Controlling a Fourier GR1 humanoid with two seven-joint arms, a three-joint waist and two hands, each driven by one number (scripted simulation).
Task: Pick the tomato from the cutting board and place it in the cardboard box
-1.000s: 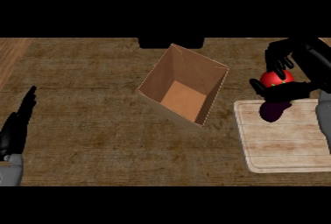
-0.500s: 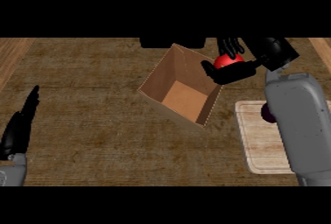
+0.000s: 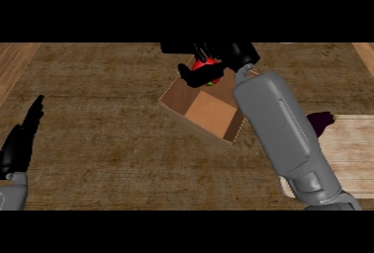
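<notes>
The red tomato (image 3: 207, 70) is held in my right hand (image 3: 219, 59), whose black fingers curl round it above the far end of the open cardboard box (image 3: 208, 112). My grey right forearm reaches up across the box's right wall. The pale wooden cutting board (image 3: 350, 148) lies at the right, partly hidden by that forearm. My left hand (image 3: 18, 146) rests open at the left edge, fingers pointing up.
A dark purple vegetable (image 3: 321, 121) lies on the cutting board's far-left corner, just right of my forearm. The brown wooden counter (image 3: 110, 163) spreads around the box. Lighter wooden strips show at the far left and far right corners.
My right hand has carried the tomato leftward from the board to above the box's far end. The forearm now crosses the box's right side. The left hand has stayed still.
</notes>
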